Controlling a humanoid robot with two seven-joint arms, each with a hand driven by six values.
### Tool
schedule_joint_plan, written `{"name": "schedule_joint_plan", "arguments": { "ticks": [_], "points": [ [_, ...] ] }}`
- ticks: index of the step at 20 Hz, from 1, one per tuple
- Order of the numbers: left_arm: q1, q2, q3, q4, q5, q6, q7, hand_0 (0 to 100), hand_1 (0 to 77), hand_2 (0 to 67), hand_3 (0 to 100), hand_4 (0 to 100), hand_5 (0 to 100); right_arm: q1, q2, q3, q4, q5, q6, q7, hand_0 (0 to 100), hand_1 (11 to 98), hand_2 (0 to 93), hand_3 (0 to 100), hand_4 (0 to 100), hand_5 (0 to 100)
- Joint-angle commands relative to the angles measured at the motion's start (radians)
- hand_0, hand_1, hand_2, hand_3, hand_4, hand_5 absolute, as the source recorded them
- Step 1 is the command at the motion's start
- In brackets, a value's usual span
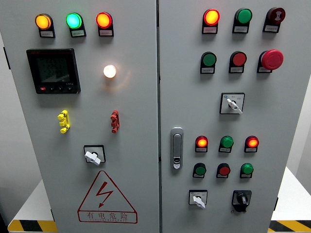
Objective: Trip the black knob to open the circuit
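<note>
The black knob [241, 199] is a small rotary switch at the lower right of the right-hand cabinet door [291, 121], its handle pointing roughly upright. To its left sits a white selector knob [198, 200]. Neither of my hands nor any arm shows in the head view.
The grey cabinet has two doors with a silver latch handle [177, 148] near the seam. Lit red, green and orange lamps, push buttons, a red mushroom stop button [272, 59], two more white selector knobs [233, 104] [93, 156], a black meter [53, 71] and a red warning triangle [106, 196] cover the panels.
</note>
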Motion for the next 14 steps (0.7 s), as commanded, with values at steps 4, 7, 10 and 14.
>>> {"name": "schedule_joint_plan", "arguments": {
  "ticks": [4,7,10,14],
  "points": [
    [0.0,0.0,0.0,0.0,0.0,0.0,0.0,0,3.1,12.9,21,7,2,0.0,0.0,0.07,0.003,-0.072,0.003,-0.008,82,35.7,7.0,18,16,27],
    [0.0,0.0,0.0,0.0,0.0,0.0,0.0,0,3.1,12.9,21,7,2,0.0,0.0,0.26,-0.002,-0.221,0.013,-0.012,82,35.7,7.0,18,16,27],
    [0.0,0.0,0.0,0.0,0.0,0.0,0.0,0,3.1,12.9,21,7,2,-0.014,0.0,0.479,-0.005,-0.47,0.044,-0.058,81,35.7,7.0,17,16,27],
    [0.0,0.0,0.0,0.0,0.0,0.0,0.0,0,3.2,12.9,21,7,2,0.004,-0.0213,0.756,-0.019,-0.702,0.128,-0.108,81,35.8,6.9,17,16,26]
  ]
}}
